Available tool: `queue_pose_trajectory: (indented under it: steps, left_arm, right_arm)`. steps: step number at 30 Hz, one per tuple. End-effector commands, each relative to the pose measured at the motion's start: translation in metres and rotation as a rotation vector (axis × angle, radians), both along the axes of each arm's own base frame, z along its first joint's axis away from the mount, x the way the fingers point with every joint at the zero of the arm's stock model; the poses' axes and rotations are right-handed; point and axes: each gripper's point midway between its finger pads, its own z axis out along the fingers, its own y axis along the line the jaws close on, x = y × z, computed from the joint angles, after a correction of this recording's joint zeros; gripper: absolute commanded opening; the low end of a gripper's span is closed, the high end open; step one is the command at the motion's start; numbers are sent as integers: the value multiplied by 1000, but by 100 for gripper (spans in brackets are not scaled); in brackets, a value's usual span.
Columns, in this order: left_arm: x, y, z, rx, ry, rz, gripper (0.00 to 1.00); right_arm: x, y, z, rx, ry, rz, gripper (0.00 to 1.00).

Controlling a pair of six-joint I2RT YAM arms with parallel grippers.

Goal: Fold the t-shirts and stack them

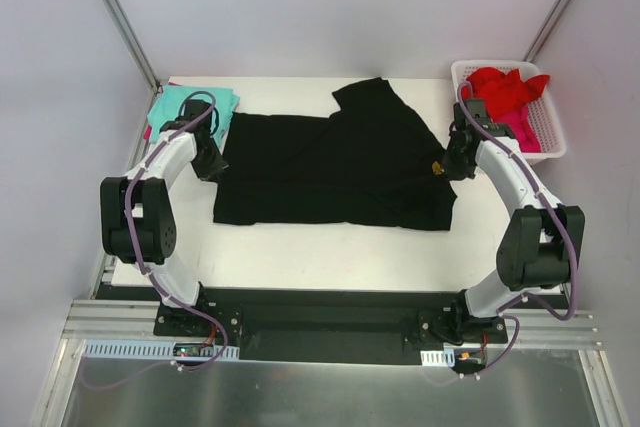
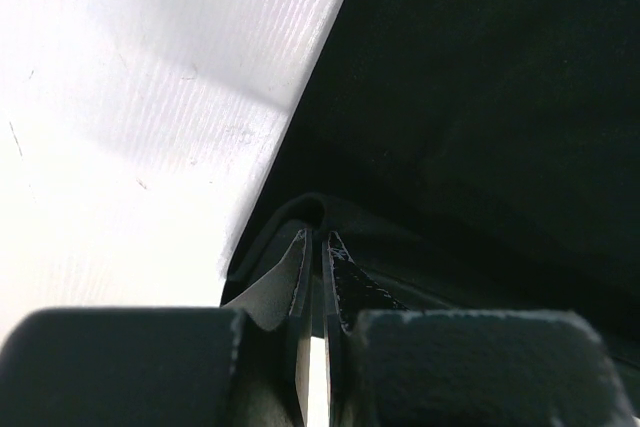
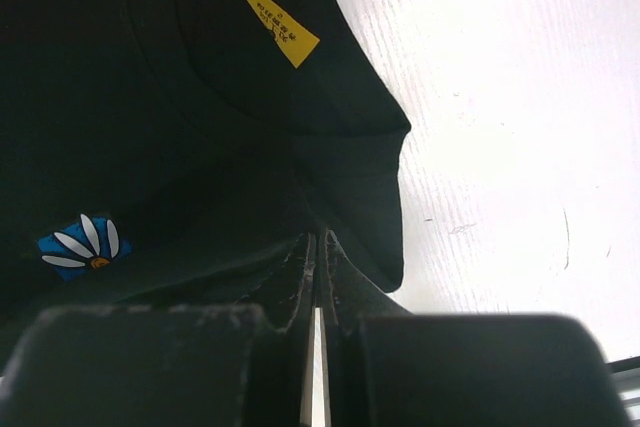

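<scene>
A large black t-shirt (image 1: pixel 330 167) lies spread across the white table, one sleeve folded up at the back. My left gripper (image 1: pixel 213 165) is at its left edge, shut on a raised fold of the hem (image 2: pixel 317 237). My right gripper (image 1: pixel 455 165) is at the shirt's right edge, shut on the black cloth (image 3: pixel 318 237). Near it I see a yellow label (image 3: pixel 280 35) and a white-and-blue flower print (image 3: pixel 85 244). A folded teal t-shirt (image 1: pixel 190 107) lies at the back left. Red (image 1: pixel 505 87) and pink (image 1: pixel 520 130) t-shirts sit in the basket.
The white slotted basket (image 1: pixel 555 142) stands at the back right corner, close behind my right arm. Bare white table (image 1: pixel 320 247) shows in front of the black shirt. Metal frame posts rise at both back corners.
</scene>
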Motion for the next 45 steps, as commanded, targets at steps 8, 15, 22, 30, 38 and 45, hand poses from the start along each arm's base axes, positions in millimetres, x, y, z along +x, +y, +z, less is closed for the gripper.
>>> queue_pose_trajectory:
  steps: [8,15,22,30,38,45]
  left_arm:
    - [20,2,3,-10,-13,-3,0]
    - [22,0,-5,-21,7,-5,0]
    - [25,-5,-9,-42,9,-17,0]
    - [36,-4,27,42,-98,-26,99]
    - [-13,-56,39,-14,-110,-146,99]
    - [-53,-54,9,9,-28,-126,99]
  right_arm:
    - [26,-1,16,7,-47,-3,1]
    - [31,3,8,20,-27,7,1]
    - [33,4,6,24,-22,7,1]
    - [32,10,20,36,-70,46,32]
    - [-3,29,28,121,-75,67,41]
    - [-45,27,1,145,-34,29,40]
